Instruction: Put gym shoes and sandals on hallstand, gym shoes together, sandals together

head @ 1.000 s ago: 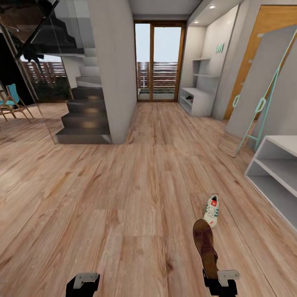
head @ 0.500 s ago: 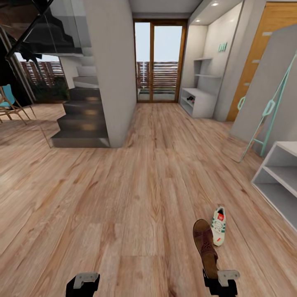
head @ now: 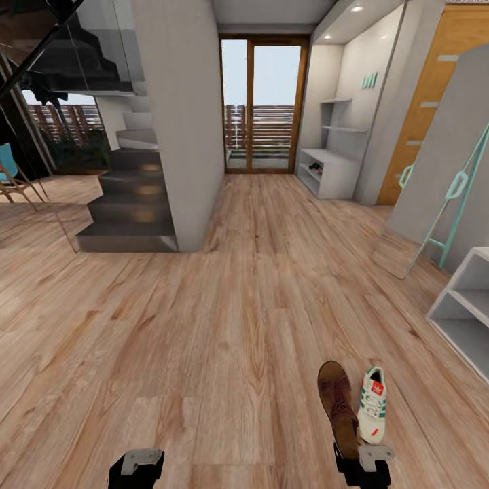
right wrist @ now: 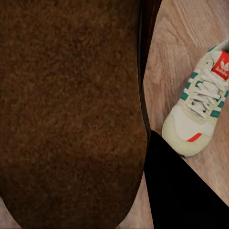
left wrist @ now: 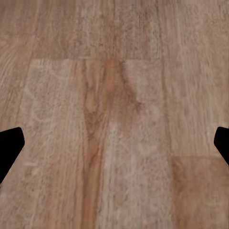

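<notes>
Right pincer [head: 362, 462] pinching brown sandal [head: 337, 404], white gym shoe [head: 371, 405] beside it, left pincer [head: 136, 465] spread

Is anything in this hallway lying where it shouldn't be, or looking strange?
Yes. A white gym shoe lies alone on the wood floor, not on the pale shoe rack at the right. A brown sandal sticks out from the right gripper, held rather than shelved. The left gripper is empty.
</notes>
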`<state>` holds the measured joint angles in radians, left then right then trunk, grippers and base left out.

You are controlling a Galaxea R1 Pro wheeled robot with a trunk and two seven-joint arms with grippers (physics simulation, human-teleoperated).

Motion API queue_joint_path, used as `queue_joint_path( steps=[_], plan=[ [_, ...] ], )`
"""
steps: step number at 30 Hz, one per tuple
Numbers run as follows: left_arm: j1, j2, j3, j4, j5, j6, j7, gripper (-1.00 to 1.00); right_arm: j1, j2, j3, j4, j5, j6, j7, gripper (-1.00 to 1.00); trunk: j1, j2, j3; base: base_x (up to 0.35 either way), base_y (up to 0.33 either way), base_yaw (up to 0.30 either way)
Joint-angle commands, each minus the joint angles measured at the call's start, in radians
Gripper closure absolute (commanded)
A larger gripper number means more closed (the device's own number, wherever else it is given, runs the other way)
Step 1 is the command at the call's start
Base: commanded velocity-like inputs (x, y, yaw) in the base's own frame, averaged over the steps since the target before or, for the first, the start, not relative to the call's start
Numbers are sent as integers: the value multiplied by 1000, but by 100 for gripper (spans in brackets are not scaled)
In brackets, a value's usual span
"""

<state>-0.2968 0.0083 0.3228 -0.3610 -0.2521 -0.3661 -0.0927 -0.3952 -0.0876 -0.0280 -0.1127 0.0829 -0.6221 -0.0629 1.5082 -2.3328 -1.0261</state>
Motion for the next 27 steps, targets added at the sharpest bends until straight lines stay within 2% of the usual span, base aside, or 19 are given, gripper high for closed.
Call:
queue_joint_path(
  steps=[1,18,27],
  plan=[
    [-1,-1,9,1,-7,-4,-7,-100,-1,0,-3,1,6,-2,-5,100,0,0,1,337,0,0],
    [-1,-1,9,0,-7,-4,-7,-100,-1,0,-3,1,6,-2,-5,100,0,0,10,337,65,0],
    [-1,-1,9,0,-7,-4,-7,-100,-1,0,-3,0,6,-2,-5,100,0,0,10,317,148,0]
  ],
)
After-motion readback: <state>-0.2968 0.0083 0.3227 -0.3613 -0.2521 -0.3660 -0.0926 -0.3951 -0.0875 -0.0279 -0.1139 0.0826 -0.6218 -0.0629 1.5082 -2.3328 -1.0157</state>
